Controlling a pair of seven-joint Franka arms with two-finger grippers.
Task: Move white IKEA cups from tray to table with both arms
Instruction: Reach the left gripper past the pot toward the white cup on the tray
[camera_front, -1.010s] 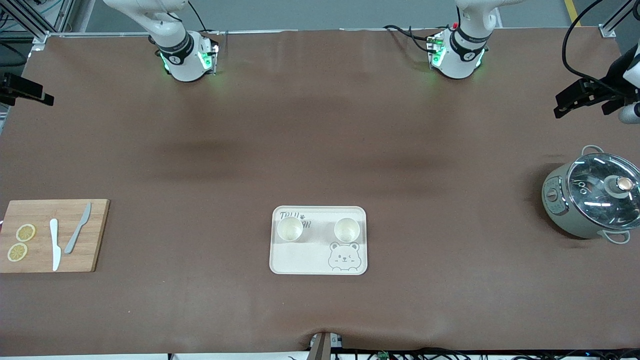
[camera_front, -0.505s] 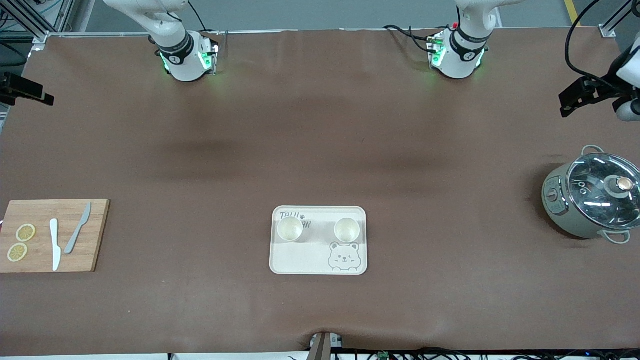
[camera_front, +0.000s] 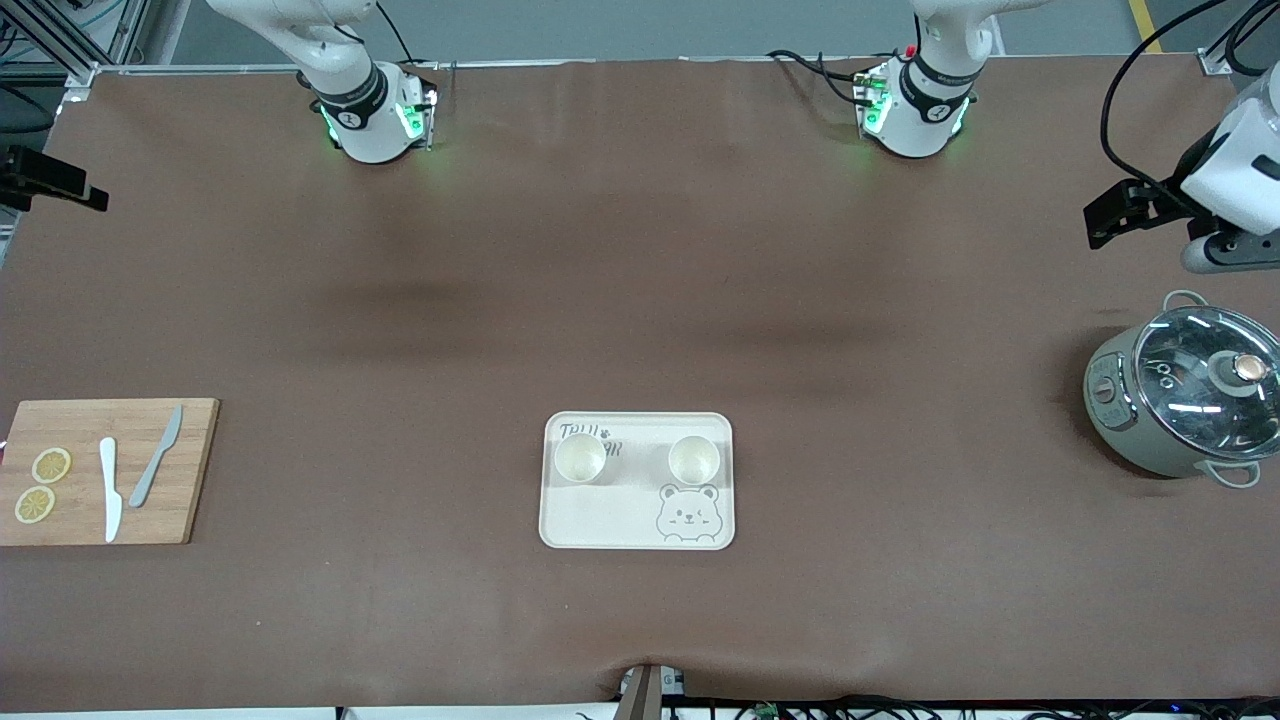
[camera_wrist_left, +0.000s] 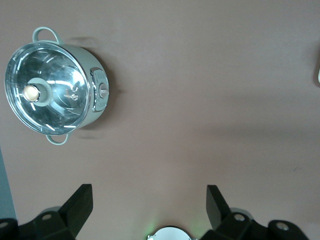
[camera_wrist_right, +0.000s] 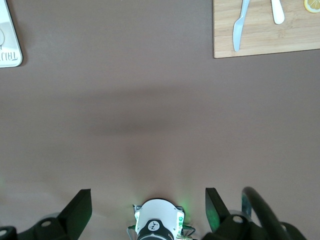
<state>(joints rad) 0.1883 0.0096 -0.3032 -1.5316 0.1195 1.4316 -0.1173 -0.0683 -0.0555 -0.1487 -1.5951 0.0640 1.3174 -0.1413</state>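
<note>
White cups (camera_front: 580, 459) on tray (camera_front: 637, 530) | left pincer (camera_wrist_left: 149, 199), right pincer (camera_wrist_right: 148, 199) tips cropped, spread apart

even, bright overhead light; soft blurred shadows lie on the brown table (camera_front: 640, 300), and white glare streaks the pot's glass lid (camera_front: 1205, 385).

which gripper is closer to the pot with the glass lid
Left. The left gripper hangs open above bare table beside the pot; the right gripper is open up at the cutting board's end.

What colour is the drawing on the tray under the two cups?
Grey: a bear face on the cream tray, clearest in the front view.
</note>
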